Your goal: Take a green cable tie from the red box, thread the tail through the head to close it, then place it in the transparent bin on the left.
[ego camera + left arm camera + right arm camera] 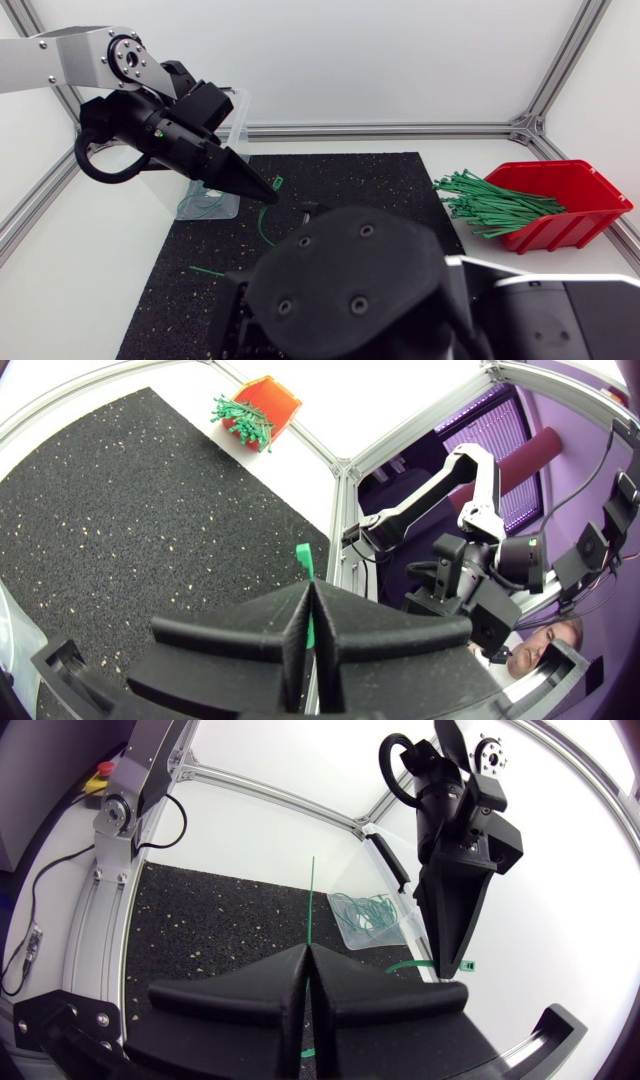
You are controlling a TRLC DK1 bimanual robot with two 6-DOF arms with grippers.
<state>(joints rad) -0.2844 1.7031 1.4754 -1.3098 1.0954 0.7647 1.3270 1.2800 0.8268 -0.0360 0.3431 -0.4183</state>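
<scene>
Holding the green cable tie (261,222) above the mat (350,175), both grippers are fully closed: left gripper (258,186) on the head (277,182), right gripper (308,952) on the tail (311,900). Tail points straight ahead; head lies beside it, unthreaded.

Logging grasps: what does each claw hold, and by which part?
Left claw grips a green tie just below its head; right claw grips a green strap, apparently the same tie's tail.
</scene>
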